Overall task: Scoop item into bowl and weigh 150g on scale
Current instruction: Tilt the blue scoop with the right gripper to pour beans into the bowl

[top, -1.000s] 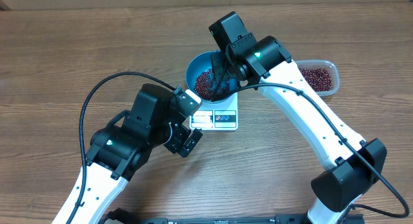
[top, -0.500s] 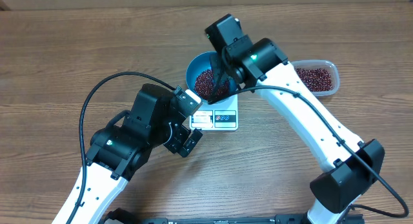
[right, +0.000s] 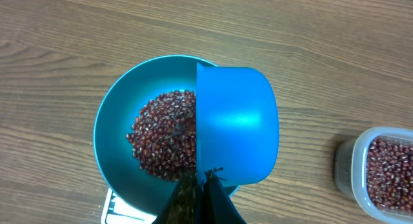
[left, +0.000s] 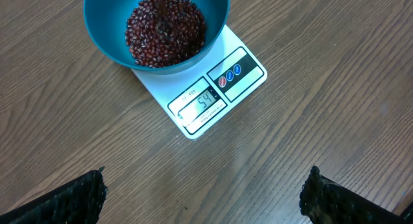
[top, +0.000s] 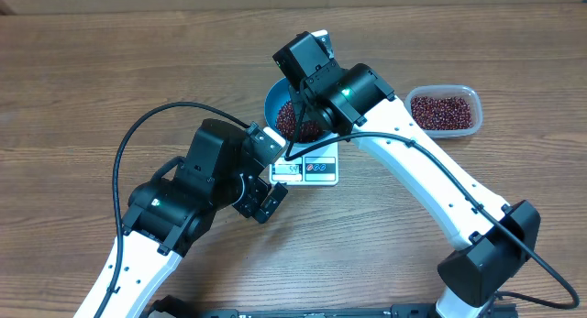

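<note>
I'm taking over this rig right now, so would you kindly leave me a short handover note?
Left gripper: open, empty, above the table in front of the scale.
Right gripper: shut on the blue scoop, tipped over the bowl.
The bowl sits on the scale with a heap of beans inside; more beans are in the clear tub to the right.
Done: part of the load is in. Left: the display seems to read 54, short of target, so more scoops from the tub are likely needed.
</note>
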Action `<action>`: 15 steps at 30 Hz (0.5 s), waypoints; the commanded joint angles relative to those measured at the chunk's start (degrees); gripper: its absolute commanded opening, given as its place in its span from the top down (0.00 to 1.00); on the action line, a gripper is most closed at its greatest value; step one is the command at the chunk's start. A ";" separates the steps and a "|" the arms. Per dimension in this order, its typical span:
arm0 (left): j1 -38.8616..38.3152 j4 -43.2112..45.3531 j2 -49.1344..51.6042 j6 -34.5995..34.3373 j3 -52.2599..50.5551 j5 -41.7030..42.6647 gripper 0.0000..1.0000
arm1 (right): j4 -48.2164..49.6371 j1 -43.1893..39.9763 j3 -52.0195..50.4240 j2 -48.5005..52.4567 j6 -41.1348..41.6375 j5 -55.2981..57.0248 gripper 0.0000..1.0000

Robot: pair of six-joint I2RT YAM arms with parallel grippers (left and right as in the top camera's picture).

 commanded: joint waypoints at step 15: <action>0.35 0.07 0.22 0.68 0.90 0.85 0.00 | 0.33 0.28 1.86 0.04 1.16 4.76 0.96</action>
